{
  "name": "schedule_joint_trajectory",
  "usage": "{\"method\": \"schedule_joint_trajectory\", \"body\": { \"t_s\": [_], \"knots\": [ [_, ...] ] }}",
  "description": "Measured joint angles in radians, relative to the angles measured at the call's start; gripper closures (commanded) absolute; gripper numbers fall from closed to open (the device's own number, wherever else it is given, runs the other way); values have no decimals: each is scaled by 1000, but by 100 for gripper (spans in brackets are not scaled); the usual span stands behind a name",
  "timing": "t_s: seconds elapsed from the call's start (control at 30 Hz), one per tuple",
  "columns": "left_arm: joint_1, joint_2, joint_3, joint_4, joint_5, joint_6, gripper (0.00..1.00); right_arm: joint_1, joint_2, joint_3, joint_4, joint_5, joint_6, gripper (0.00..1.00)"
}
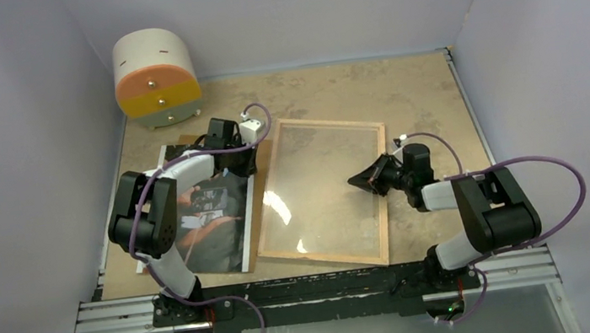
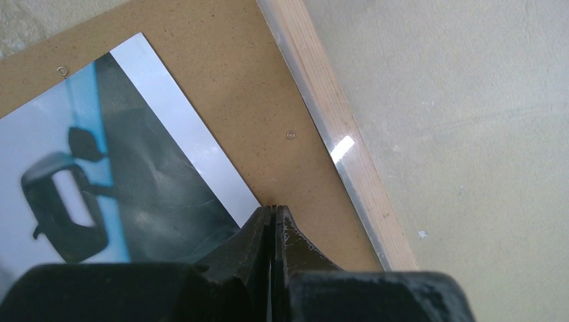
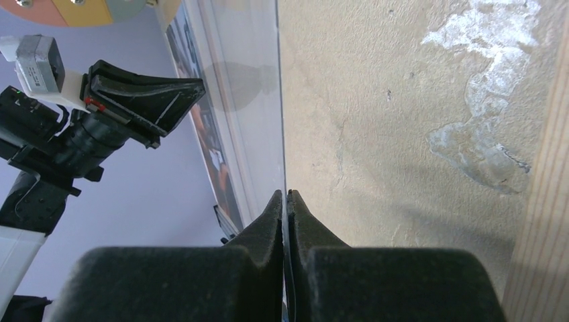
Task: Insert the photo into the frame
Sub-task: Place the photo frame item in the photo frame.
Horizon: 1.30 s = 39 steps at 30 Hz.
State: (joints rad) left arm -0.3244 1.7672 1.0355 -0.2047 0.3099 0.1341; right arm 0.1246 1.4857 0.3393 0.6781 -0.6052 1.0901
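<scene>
The photo [image 1: 213,219] lies face up on the brown backing board [image 1: 252,201] at the left. It also shows in the left wrist view [image 2: 134,188]. The frame [image 1: 324,256] lies back up in the middle, wooden rim [image 2: 342,127] around a clear pane [image 1: 320,189]. My left gripper [image 1: 239,163] is shut, its tips [image 2: 272,209] just over the board [image 2: 235,100] beside the photo's corner. My right gripper [image 1: 353,181] is over the inside of the frame. It is shut [image 3: 284,194] on the edge of the thin clear pane [image 3: 255,134], which stands edge-on before it.
A round white drawer unit with orange and yellow fronts [image 1: 155,77] stands at the back left. Grey walls close in three sides. In the right wrist view the left gripper [image 3: 198,86] shows beyond the pane, and the frame's wooden rim [image 3: 543,201] runs along the right.
</scene>
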Motion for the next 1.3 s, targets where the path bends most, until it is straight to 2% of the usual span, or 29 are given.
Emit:
{"method": "schedule_joint_trajectory", "body": {
  "t_s": [1.3],
  "knots": [
    [-36,6,-18,2,28,20,100,-38,-77,29,-143,-13,-100,100]
  ]
}}
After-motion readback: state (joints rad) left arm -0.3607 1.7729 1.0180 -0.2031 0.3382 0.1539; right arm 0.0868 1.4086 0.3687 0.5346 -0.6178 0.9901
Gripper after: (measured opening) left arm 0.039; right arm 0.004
